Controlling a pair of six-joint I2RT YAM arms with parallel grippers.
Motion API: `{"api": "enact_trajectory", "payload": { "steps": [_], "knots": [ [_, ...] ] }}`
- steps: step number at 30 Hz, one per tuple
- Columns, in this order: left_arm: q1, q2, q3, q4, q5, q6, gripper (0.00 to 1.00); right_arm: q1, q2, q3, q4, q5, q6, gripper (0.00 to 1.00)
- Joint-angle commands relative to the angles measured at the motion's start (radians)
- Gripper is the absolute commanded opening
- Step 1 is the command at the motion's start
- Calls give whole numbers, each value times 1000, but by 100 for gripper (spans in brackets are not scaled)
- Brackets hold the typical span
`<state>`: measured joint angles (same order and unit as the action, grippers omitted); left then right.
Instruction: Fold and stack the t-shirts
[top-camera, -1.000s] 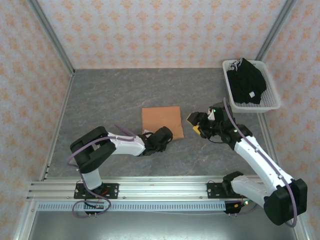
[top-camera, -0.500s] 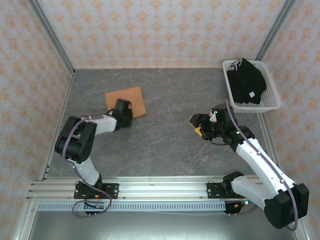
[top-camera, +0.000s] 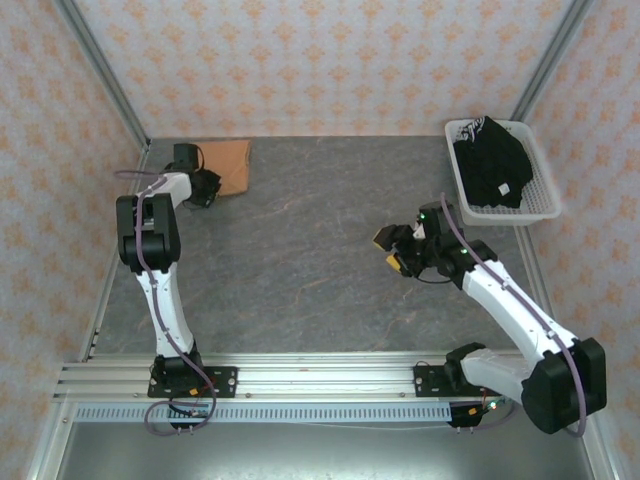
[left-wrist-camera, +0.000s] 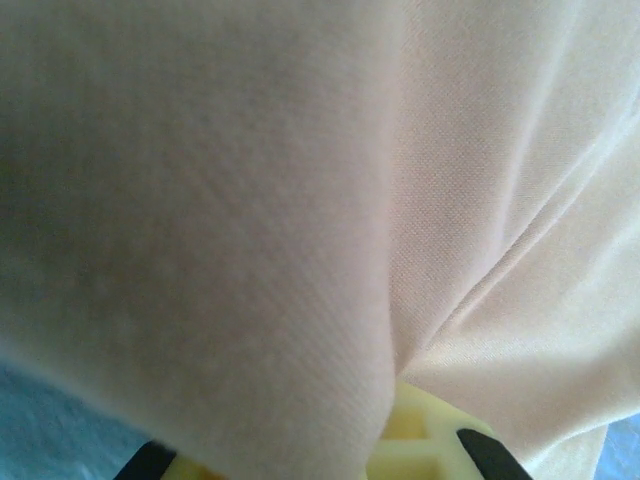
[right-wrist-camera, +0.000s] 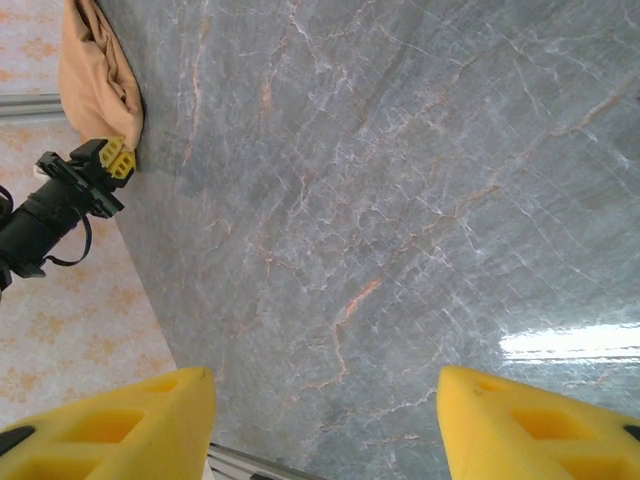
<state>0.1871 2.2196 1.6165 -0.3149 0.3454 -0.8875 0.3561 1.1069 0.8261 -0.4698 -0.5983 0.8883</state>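
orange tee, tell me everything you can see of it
The orange tee is a plain peach-orange soft knit, gathered into a small folded bundle with no print showing. It sits at the far-left corner of the table. Seen from the left wrist, its fine weave shows soft creases and drapes over a yellow finger. The left end effector pinches its edge, jaws closed on the cloth.

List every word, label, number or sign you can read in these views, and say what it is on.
No text can be read.
The white tag on the black cloth garment in the white slatted plastic basket: too small to read.
The orange cloth t-shirt: no print or lettering showing.
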Motion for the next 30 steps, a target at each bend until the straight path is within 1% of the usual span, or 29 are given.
{"api": "enact_trajectory", "payload": {
  "steps": [1, 4, 6, 7, 8, 9, 10, 11, 13, 17, 20, 21, 22, 23, 26, 28, 30],
  "knots": [
    [33, 36, 25, -150, 21, 93, 12, -9, 21, 57, 16, 18, -26, 60],
    [28, 46, 41, -132, 53, 72, 14, -9, 47, 74, 16, 10, -35, 60],
    [27, 39, 37, -114, 61, 51, 18, -9, 64, 83, 22, 0, -40, 60],
    [27, 33, 35, -109, 61, 42, 23, -9, 71, 89, 25, -6, -44, 60],
    [27, 22, 32, -107, 60, 33, 31, -9, 71, 97, 28, -9, -49, 60],
    [26, 4, 21, -93, 63, 23, 41, -9, 71, 107, 28, -9, -57, 60],
    [24, -21, 6, -75, 67, 13, 49, -9, 71, 115, 33, -8, -65, 60],
    [20, -46, -4, -62, 72, 9, 54, -9, 71, 121, 40, -4, -69, 60],
    [7, -110, -25, -52, 75, 11, 63, -9, 56, 128, 75, 8, -72, 61],
    [-15, -242, -79, -65, 76, 6, 72, -9, 28, 132, 133, 28, -60, 61],
    [-23, -404, -173, -59, 66, -8, 87, -10, 20, 153, 131, 49, -69, 62],
    [-27, -462, -201, -72, 57, -6, 96, -12, 18, 170, 118, 64, -78, 64],
    [-35, -519, -226, -91, 46, -2, 100, -12, 14, 187, 94, 86, -92, 73],
    [-46, -567, -243, -115, 31, 10, 100, -12, 10, 203, 79, 105, -103, 99],
    [-94, -730, -285, -220, -59, 87, 100, -19, -8, 247, 42, 171, -130, 99],
    [-118, -826, -314, -296, -117, 110, 100, -25, -16, 271, 29, 193, -142, 99],
    [-141, -935, -360, -366, -206, 126, 100, -27, -24, 307, -11, 229, -176, 99]
  ]
}}
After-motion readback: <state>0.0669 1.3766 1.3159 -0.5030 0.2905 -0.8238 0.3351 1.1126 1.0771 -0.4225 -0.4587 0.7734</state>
